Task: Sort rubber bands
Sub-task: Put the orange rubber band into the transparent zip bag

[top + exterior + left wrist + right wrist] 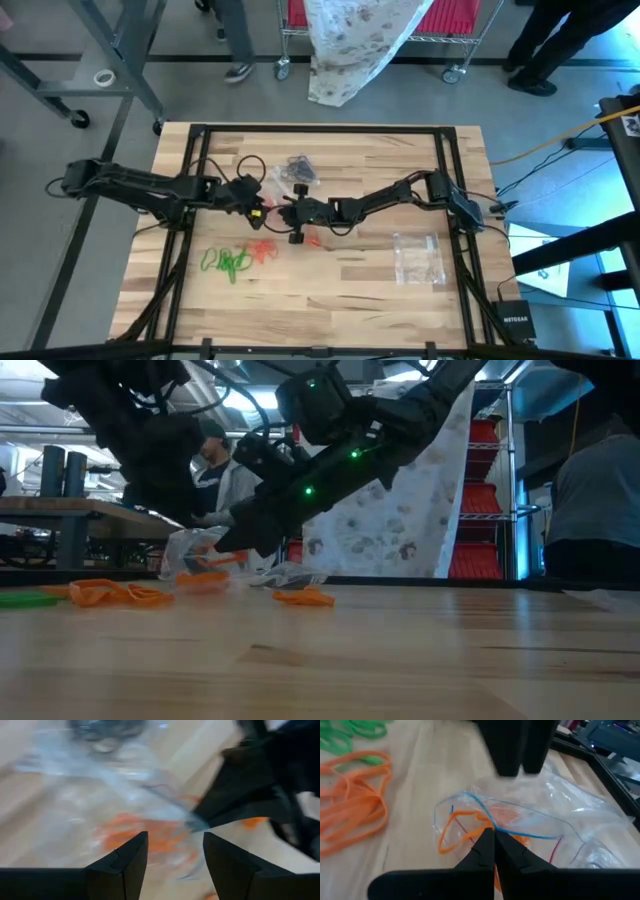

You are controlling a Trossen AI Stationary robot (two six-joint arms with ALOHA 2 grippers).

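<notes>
Right gripper (494, 842) and left gripper (250, 196) crowd one clear bag (535, 815). Loose orange bands (355, 800) lie just beside; bare table (350, 275) lies beyond.

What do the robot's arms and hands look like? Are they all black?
Mostly, yes. Both arms are dark, jointed and thin, with black cables looping along them. The left hand ends in two flat, wedge-shaped black fingers. The right hand has two black fingers that narrow to points. In the low view, small green lights glow on one arm's body.
</notes>
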